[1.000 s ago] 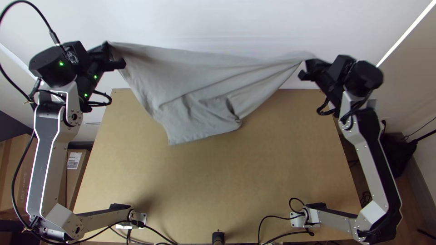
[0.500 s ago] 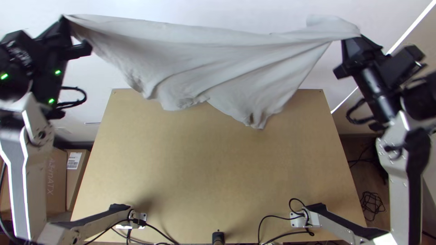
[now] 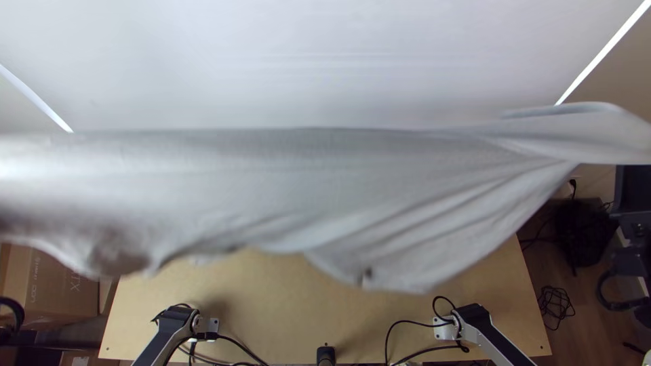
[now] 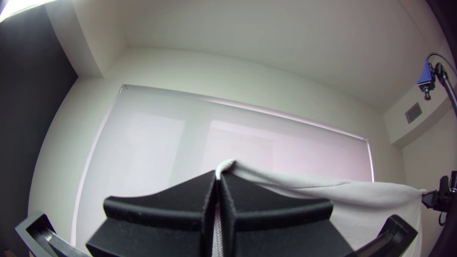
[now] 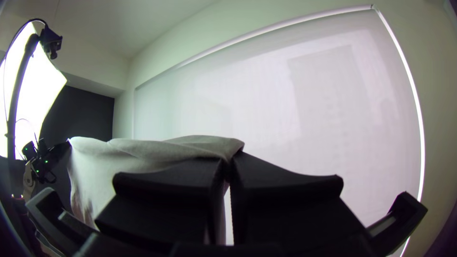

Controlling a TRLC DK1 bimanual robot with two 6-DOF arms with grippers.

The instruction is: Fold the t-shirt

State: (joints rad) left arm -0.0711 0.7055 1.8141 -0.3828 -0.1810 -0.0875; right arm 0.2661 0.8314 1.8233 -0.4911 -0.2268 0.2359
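Overhead and behind everything, a broad pale blind (image 4: 157,138) spans the wall. Next in size comes the wooden bench (image 3: 319,318), its near part visible below the cloth.

The t-shirt (image 3: 325,190) is held up in the air over the bench, stretched between the two arms. Its upper edge runs nearly straight across the top view, while the lower edge hangs unevenly, with slanting folds toward the right side. It runs out of that view on both sides, and the part held up by the right gripper rises near the right end.

At the bench's near edge stand the bases of the left arm (image 3: 166,339) and the right arm (image 3: 495,335). A cardboard box (image 3: 61,281) sits beside the bench on the left.

The left end effector (image 4: 217,177) has its fingers together, clamped on a bit of the t-shirt's edge. The right end effector (image 3: 632,193) likewise pinches the cloth between its fingers, with a narrow slit between them below the tips in its wrist view.

Smaller still, a coil of cable (image 3: 557,306) lies on the floor to the right, and a small black object (image 3: 325,354) sits at the middle of the bench's near edge.
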